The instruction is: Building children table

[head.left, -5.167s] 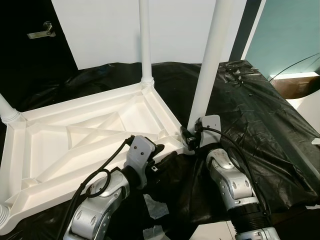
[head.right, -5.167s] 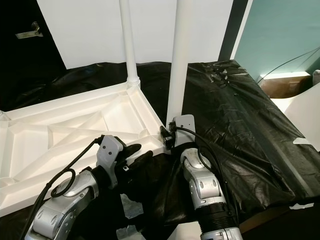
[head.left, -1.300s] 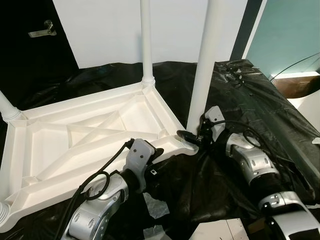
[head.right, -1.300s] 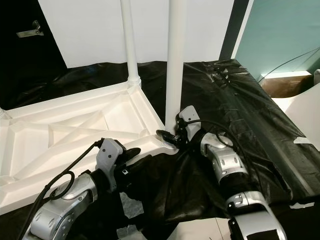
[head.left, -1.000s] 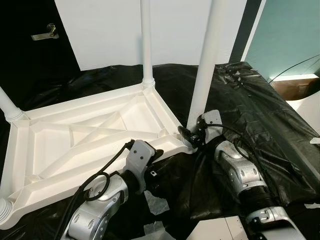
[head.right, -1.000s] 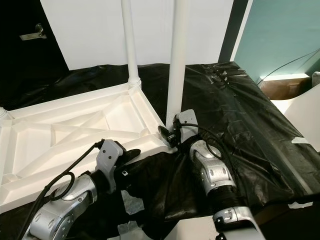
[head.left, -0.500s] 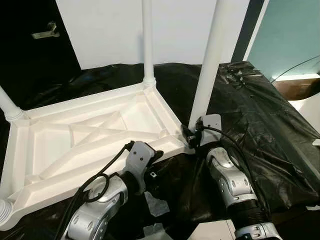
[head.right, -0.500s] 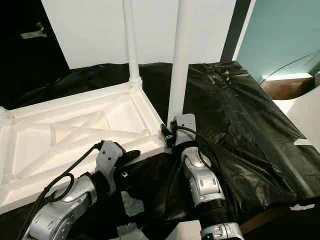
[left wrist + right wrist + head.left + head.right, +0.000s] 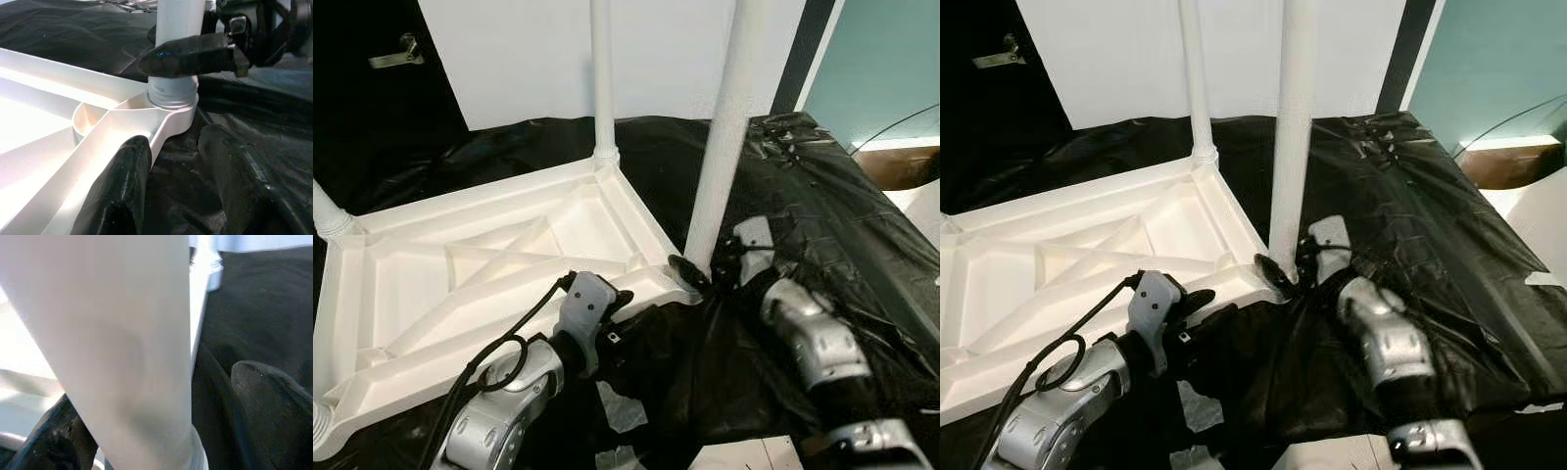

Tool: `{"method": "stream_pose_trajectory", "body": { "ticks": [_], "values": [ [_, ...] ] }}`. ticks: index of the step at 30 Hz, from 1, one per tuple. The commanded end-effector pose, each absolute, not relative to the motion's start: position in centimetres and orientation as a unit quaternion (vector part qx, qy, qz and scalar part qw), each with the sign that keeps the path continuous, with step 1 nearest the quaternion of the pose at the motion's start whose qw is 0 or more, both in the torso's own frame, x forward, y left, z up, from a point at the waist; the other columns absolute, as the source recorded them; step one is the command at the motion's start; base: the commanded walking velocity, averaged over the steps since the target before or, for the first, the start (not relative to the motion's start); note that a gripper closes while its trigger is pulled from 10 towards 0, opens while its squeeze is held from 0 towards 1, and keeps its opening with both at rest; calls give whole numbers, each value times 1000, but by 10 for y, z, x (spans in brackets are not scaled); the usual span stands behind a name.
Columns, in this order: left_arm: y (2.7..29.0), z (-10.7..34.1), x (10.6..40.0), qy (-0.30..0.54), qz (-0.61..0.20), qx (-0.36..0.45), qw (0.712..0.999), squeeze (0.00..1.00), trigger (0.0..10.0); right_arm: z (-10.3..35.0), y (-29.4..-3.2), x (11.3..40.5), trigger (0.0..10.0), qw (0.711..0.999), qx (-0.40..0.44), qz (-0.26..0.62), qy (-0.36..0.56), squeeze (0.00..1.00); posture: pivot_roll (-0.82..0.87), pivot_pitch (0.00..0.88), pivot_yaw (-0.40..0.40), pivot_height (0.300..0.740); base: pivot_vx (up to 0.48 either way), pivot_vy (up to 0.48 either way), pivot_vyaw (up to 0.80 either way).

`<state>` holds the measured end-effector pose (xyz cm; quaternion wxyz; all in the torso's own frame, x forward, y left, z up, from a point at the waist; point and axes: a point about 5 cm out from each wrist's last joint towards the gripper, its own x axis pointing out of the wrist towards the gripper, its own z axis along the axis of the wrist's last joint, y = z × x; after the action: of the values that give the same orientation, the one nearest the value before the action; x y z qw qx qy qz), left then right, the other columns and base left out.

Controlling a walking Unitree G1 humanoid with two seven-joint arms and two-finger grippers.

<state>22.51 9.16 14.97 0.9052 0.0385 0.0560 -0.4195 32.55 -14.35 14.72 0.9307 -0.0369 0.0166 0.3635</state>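
A white plastic table top point(image 9: 460, 284) lies upside down on black sheeting, with white legs standing up from its corners. My right gripper point(image 9: 695, 279) is at the foot of the near right leg point(image 9: 720, 147), open around it just above the screw collar point(image 9: 172, 93). In the right wrist view the leg point(image 9: 122, 333) stands between the two black fingers point(image 9: 274, 401). My left gripper point(image 9: 626, 313) rests low by the table's front rim, left of that corner. It is open, with the rim edge point(image 9: 166, 132) between its fingers point(image 9: 122, 196).
A far leg point(image 9: 600, 78) rises at the back corner and another leg point(image 9: 325, 211) at the left. Crumpled black sheeting point(image 9: 822, 196) covers the surface to the right. A white panel point(image 9: 529, 59) stands behind. Pale scraps point(image 9: 622, 406) lie near my arms.
My right forearm has swung out to the right around the foot of the leg, with its fingers staying at the collar. The left gripper has stayed in place.
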Motion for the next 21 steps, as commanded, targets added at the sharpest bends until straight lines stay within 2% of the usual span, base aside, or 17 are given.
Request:
{"method": "stream_pose_trajectory", "body": {
  "ticks": [1,8,9,10,11,21],
  "values": [
    [91,151,225,56,-420,40,905,0,10000,147,-140,328,10000,912,-50,406,21,0,85,21,3,740,0,0,0],
    [92,151,226,55,-418,40,906,0,10000,147,-131,336,10000,891,-73,448,36,0,95,20,-2,740,0,0,0],
    [92,152,225,54,-415,39,907,0,10000,143,-130,339,824,878,-90,467,52,0,104,19,-8,740,0,0,0],
    [92,152,225,54,-415,39,907,0,10000,143,-130,339,824,878,-90,467,52,0,104,19,-8,740,0,0,0],
    [92,152,225,54,-413,39,908,0,10000,141,-130,340,0,872,-96,476,58,0,110,18,-13,740,0,0,0],
    [93,151,223,54,-408,35,911,0,10000,135,-134,340,0,872,-85,477,71,0,115,29,-21,740,0,0,0]
  ]
}}
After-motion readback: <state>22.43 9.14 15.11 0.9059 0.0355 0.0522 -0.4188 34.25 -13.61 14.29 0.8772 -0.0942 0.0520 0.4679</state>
